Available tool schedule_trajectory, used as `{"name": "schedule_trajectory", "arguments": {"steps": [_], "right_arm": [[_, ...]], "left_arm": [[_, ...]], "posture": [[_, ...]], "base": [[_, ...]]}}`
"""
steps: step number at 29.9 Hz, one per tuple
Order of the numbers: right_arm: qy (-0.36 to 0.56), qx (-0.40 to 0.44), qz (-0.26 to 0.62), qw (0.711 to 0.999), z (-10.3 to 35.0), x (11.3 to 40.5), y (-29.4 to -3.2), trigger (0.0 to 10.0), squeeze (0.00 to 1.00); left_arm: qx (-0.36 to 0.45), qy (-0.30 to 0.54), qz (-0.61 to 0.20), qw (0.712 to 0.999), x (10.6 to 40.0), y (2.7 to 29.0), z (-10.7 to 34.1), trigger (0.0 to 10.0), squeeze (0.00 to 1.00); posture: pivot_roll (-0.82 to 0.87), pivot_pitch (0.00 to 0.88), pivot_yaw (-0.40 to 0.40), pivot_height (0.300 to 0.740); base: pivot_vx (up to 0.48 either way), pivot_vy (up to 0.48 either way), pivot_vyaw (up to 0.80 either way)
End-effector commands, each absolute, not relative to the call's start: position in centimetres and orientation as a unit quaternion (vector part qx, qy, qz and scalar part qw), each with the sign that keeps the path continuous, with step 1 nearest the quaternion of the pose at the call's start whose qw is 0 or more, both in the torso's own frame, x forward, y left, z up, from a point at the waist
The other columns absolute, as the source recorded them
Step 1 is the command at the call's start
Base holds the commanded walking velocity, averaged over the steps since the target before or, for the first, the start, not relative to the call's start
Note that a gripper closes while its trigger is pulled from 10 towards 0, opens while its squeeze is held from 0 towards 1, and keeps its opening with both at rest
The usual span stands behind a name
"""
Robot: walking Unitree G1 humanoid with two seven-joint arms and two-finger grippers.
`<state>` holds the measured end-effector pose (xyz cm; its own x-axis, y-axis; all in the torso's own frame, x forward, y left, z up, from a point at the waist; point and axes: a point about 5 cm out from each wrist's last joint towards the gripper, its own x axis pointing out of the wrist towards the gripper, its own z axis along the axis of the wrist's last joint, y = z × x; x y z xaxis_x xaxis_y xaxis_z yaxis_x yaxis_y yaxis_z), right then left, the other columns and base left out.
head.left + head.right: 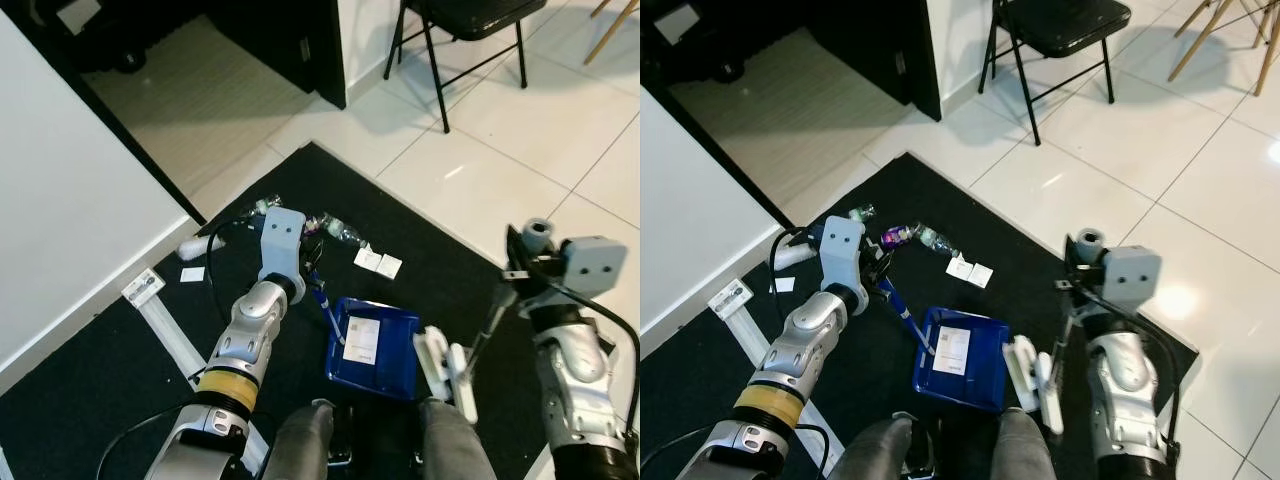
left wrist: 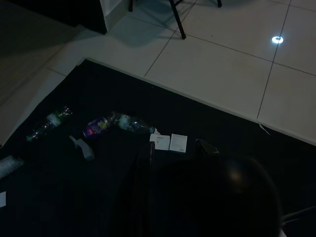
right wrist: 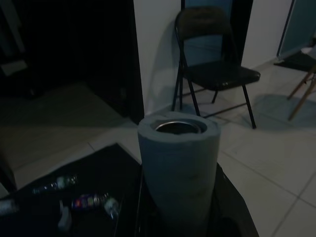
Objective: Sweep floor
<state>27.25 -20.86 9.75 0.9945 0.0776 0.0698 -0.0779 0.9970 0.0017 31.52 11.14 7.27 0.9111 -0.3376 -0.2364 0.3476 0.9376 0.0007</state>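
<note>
While you look down from the head camera, your stock on the floor reads as follows.

Black mat (image 1: 120,370): matte, dark, its corner pointing toward glossy white floor tiles (image 1: 520,140).

Blue dustpan (image 1: 375,345): hard plastic, rectangular, shallow-walled, lying on the mat before your knees, with a white printed card (image 1: 360,340) flat inside it. A slim blue handle (image 1: 322,300) slants up from its edge to your left gripper (image 1: 300,262); the fingers are hidden behind the grey wrist housing, so you cannot tell how they are set.

Broom: a grey, cylindrical foam-sleeved handle top (image 3: 178,170) with a metal tube end showing, standing at your right gripper (image 1: 520,270); whether its fingers clamp the handle cannot be made out. A dark shaft (image 1: 485,330) runs down to a white plastic head (image 1: 445,368) just beside the dustpan's right wall.

Litter beyond the dustpan: two clear crumpled plastic bottles (image 2: 49,121); a purple can (image 2: 98,127); a white spray trigger (image 2: 81,148); two square white paper pieces (image 1: 378,262).

Folding chair (image 1: 1060,30): black, thin metal legs, on the tiles.
</note>
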Motion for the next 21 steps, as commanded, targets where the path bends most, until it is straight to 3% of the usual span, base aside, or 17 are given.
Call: {"name": "schedule_trajectory", "arguments": {"steps": [1,12,21], "right_arm": [[-0.049,0.028,0.055,0.997,9.8,27.4,-19.9,10.0,0.0],[-0.103,0.038,0.169,0.979,13.1,27.7,-15.7,10.0,0.0],[-0.125,-0.018,0.219,0.968,16.1,25.8,-16.7,10.0,0.0]], "left_arm": [[0.031,0.168,-0.177,0.969,30.4,11.5,5.1,10.0,0.0],[0.028,0.169,-0.181,0.969,30.6,11.0,5.4,10.0,0.0],[0.006,0.171,-0.159,0.972,31.5,11.2,6.0,10.0,0.0]], "posture": [[-0.18,0.203,0.14,0.74],[-0.19,0.2,0.137,0.74],[-0.2,0.192,0.121,0.74]], "base": [[0.0,0.0,0.0],[0.0,0.0,0.0],[0.0,0.0,0.0]]}}
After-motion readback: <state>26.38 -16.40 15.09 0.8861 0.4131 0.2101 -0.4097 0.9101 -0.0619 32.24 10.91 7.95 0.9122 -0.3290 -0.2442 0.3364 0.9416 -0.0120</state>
